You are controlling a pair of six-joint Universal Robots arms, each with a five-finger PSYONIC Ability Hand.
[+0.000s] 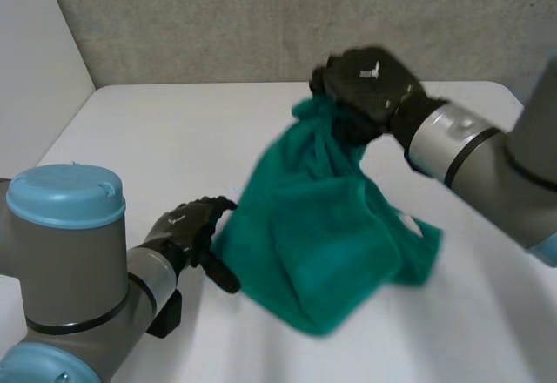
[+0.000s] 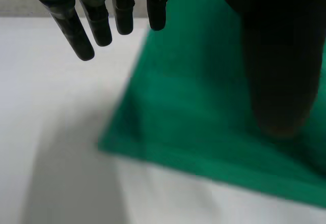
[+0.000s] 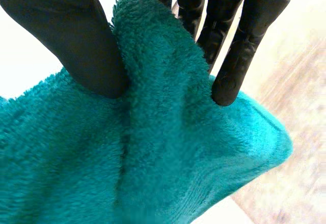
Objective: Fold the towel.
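Head view: towel in right hand

teal-green towel, black hands, white table.

White table, grey wall behind it — speckled, rough

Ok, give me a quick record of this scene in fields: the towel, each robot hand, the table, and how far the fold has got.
towel: green, one part lifted, the rest hanging down from the right hand
right robot hand: shut on the towel, pinching a fold, raised above the table
left robot hand: open, low, at the towel's edge
table: white
fold: not yet made
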